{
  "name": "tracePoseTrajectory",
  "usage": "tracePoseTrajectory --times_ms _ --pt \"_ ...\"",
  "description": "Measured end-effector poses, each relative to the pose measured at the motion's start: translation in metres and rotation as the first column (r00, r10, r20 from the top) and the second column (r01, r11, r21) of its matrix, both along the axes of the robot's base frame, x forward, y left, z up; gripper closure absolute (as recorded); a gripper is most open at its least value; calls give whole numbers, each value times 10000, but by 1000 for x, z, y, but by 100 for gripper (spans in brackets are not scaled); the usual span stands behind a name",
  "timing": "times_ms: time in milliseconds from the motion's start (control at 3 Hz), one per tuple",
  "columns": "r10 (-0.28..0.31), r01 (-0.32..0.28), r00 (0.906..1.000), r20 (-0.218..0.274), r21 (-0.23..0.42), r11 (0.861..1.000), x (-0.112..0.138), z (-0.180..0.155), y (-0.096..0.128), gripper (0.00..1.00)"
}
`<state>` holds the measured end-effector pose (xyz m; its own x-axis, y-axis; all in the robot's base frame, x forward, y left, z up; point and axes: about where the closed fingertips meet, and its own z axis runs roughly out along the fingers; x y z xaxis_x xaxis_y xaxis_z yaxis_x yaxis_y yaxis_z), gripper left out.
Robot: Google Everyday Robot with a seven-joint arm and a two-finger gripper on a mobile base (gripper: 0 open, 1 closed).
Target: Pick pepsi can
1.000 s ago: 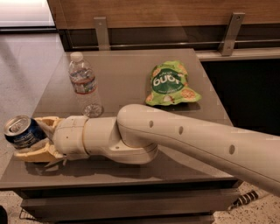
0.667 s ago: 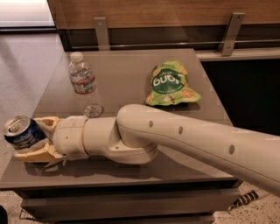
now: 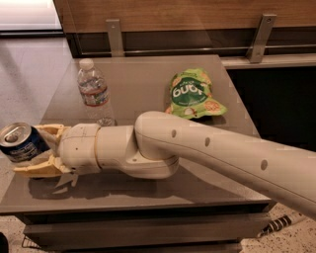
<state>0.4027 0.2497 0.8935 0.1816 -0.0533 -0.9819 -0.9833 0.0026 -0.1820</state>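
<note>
Near edge first: grey worktop (image 3: 148,74), front lip runs along the bottom of the view. A black cable (image 3: 276,225) lies on the floor at 5 o'clock, below the worktop corner.

The cream arm (image 3: 222,148) enters from 4 o'clock and stretches low across the front half of the worktop toward 9 o'clock. The forearm is nearly level, the wrist straight and the thick joint housing sits about mid-view. Its shadow falls on the worktop right under the wrist.

The gripper (image 3: 30,149) is at 9 o'clock, at the left edge of the worktop. The fingers (image 3: 39,170) are clamped on the pepsi can (image 3: 20,144), one finger on the far side and one on the near side, with no gap showing between pads and can. The can is tilted, silver top facing up and toward 10 o'clock, and hangs out over the worktop's left edge. Can't tell if its base touches anything.

Further back, a clear water bottle (image 3: 93,89) stands upright at 11 o'clock, just behind the wrist and apart from the can. A green snack bag (image 3: 193,95) lies flat at 1 o'clock, just behind the arm's upper segment. Neither touches the gripper.

Farthest back: a wood panel (image 3: 187,12) with two metal brackets (image 3: 114,37) at 12 o'clock, and pale floor (image 3: 29,74) at 10 o'clock.
</note>
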Motion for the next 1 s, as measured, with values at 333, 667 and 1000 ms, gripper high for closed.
tracePoseTrajectory --times_ms 333,667,1000 --pt "-16 15 9989 461 20 10000 -4 30 -6 100" --pt "-94 100 9942 1075 -48 9999 -13 60 -10 100" --pt "-231 254 9837 1783 -106 9996 -26 88 -16 100"
